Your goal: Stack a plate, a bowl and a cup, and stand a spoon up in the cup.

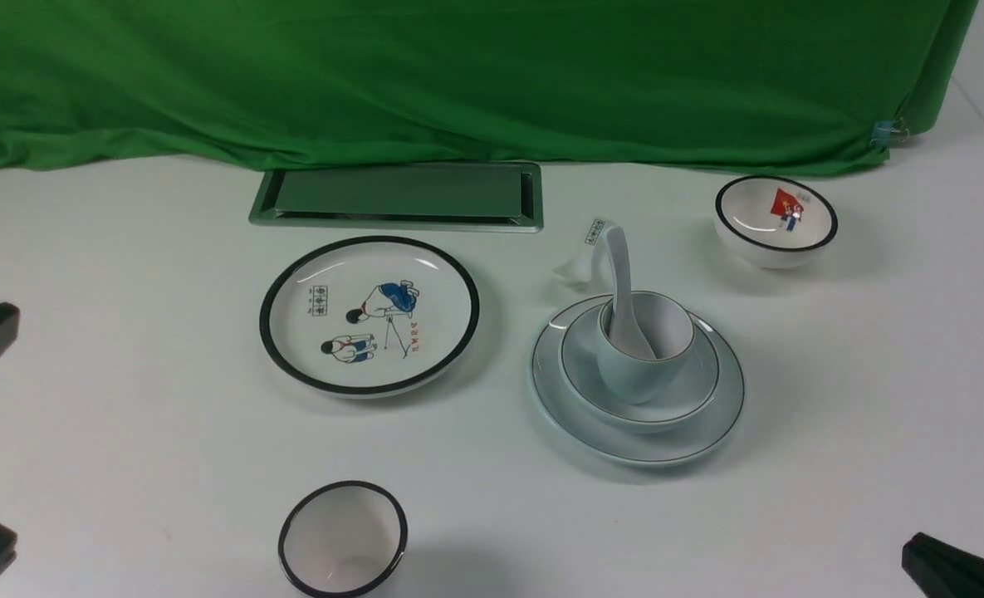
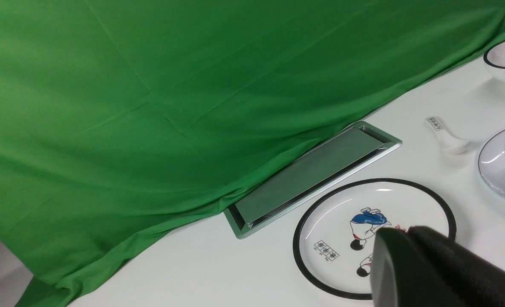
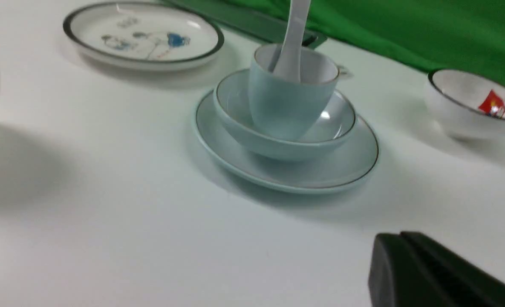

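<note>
Right of centre lies the pale plate (image 1: 637, 440), and the pale bowl (image 1: 695, 384) sits on it. Inside the bowl stands the celadon cup (image 1: 631, 372), upright. The plain white spoon (image 1: 622, 274) stands in the cup, its handle leaning toward the back left. In the right wrist view the same stack shows as plate (image 3: 346, 164), bowl (image 3: 235, 117), cup (image 3: 284, 104) and spoon (image 3: 295, 36). My right gripper (image 3: 399, 236) is shut and empty, low at the front right (image 1: 923, 555), well clear of the stack. My left gripper (image 2: 399, 232) is shut and empty at the far left.
A black-rimmed cartoon plate (image 1: 369, 314) lies left of centre. A white black-rimmed cup (image 1: 342, 538) stands at the front. A small bowl with a red picture (image 1: 775, 218) is at the back right. A labelled spoon (image 1: 587, 249) lies behind the stack. A metal hatch (image 1: 398, 195) and green cloth (image 1: 458, 75) close the back.
</note>
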`<action>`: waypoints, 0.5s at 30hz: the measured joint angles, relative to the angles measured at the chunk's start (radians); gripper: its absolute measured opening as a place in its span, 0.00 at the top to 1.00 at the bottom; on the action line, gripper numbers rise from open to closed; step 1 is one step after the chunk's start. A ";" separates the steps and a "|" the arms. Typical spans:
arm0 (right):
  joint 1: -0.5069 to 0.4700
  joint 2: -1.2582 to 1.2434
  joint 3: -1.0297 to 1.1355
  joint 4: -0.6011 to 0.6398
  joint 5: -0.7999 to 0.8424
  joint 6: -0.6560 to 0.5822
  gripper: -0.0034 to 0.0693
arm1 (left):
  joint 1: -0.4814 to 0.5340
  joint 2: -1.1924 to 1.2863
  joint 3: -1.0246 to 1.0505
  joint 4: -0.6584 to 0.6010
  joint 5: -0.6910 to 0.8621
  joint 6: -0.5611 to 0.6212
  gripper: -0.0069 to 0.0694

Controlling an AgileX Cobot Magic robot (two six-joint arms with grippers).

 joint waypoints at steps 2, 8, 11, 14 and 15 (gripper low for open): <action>-0.003 -0.027 0.000 0.000 0.037 0.000 0.89 | 0.000 0.000 0.000 0.000 -0.001 0.004 0.96; -0.111 -0.185 0.000 0.000 0.115 -0.001 0.91 | 0.000 0.000 0.000 0.001 -0.003 0.005 0.96; -0.227 -0.305 0.000 0.000 0.156 0.000 0.94 | 0.000 0.000 0.000 0.006 -0.003 0.005 0.96; -0.315 -0.430 0.000 0.000 0.198 0.000 0.94 | 0.000 0.000 0.000 0.007 -0.002 0.005 0.96; -0.347 -0.451 0.000 0.000 0.206 0.000 0.94 | 0.000 0.000 0.000 0.007 -0.005 0.005 0.96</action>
